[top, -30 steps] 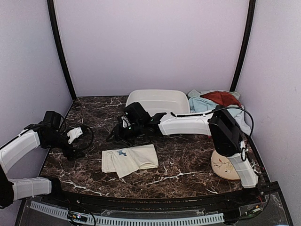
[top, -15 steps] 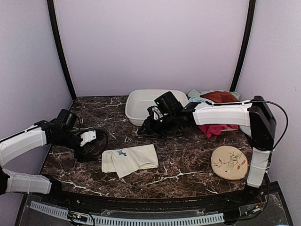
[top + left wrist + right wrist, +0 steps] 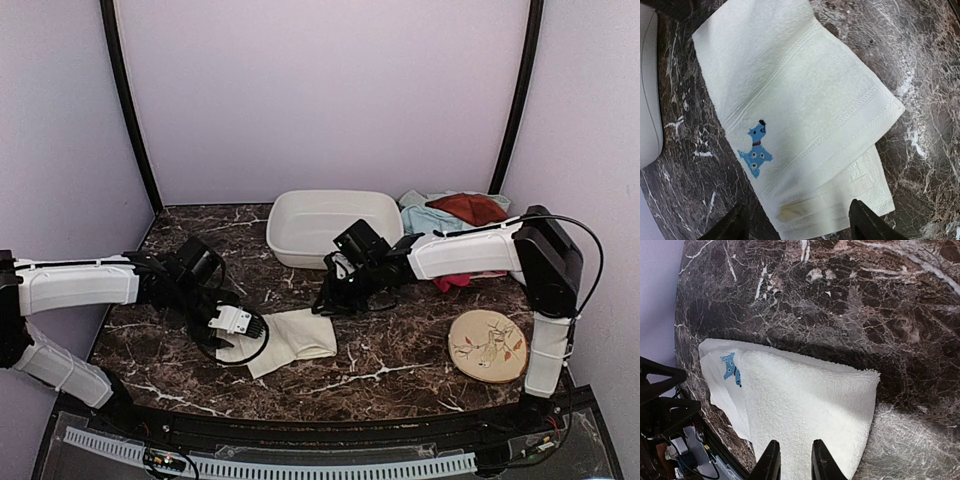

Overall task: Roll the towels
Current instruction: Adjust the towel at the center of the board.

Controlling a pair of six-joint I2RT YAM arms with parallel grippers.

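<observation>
Towel, cream with a small blue dog mark, lies folded and flat on the dark marble counter near the front edge, between the two arms; this cream towel is the one being worked, not yet rolled. Left hand hangs low over its left end, fingers spread wide astride the short folded edge with nothing gripped. Likely placed there so both fingers can come down on either side of the layers and start the roll from that end. Loose under-layers peek out at that corner, so a sloppy pinch could miss some. Round disc with a leaf pattern sits near the front right, well apart from the towel, not part of the job. Right hand is a bit farther back, poised over the towel's opposite, right-hand end; its fingers stand close with only a narrow gap, and I cannot tell whether any cloth is caught between them. Probably there to pin or tension that end while the left rolls. Behind the right arm a pink towel shows partly on the counter. White basin sits toward the back, looks empty. Far right corner holds the waiting pile, a rust-brown towel on top of a light blue towel, untouched.
</observation>
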